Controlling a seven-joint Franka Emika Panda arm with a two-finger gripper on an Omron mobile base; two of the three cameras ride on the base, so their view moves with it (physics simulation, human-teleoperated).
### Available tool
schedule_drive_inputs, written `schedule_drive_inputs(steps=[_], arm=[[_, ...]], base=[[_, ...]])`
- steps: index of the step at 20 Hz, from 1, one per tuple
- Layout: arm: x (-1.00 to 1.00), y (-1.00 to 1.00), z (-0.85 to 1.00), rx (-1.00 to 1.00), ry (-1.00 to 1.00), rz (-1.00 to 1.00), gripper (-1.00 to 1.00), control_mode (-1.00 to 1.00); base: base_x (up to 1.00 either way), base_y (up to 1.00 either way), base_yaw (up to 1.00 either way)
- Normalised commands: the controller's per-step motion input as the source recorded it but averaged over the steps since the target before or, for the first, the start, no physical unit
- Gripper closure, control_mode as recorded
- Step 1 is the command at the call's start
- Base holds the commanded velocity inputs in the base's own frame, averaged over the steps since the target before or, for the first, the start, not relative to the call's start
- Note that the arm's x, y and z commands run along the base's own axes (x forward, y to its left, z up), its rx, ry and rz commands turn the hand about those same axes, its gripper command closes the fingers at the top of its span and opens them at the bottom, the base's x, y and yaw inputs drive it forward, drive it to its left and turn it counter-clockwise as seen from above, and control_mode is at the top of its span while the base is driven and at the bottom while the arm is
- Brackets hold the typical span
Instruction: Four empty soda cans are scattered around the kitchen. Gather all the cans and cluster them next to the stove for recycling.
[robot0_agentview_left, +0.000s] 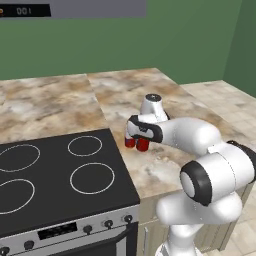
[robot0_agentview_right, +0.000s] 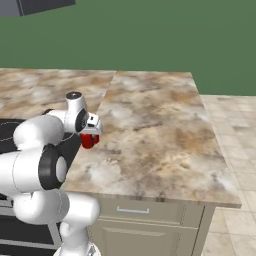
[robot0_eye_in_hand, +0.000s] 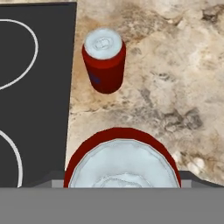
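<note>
My gripper is shut on a red soda can with a silver top, which sits close under the hand camera between the fingers. In the left base view this can hangs under the hand, just right of the stove. A second soda can stands upright on the marble counter a short way beyond, beside the black cooktop's edge. The same standing can is partly covered by the hand. From the right base view a red can peeks out below the hand.
The marble counter stretches away behind and to the right of the cans, up to the green wall. Its right edge drops to a tiled floor. Stove knobs and a display line the front panel.
</note>
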Motion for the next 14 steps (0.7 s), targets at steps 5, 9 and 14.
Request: schedule_drive_inputs(steps=[5, 9, 14], arm=[[0.12, 0.09, -0.22, 0.0, 0.0, -0.12, 1.0, -1.0], [0.0, 0.17, -0.27, 0.03, -0.03, -0.11, 1.0, -1.0], [0.01, 0.12, -0.24, 0.06, -0.08, -0.09, 1.0, -1.0]], base=[[0.0, 0.0, 0.0], [0.0, 0.0, 0.0], [0.0, 0.0, 0.0]])
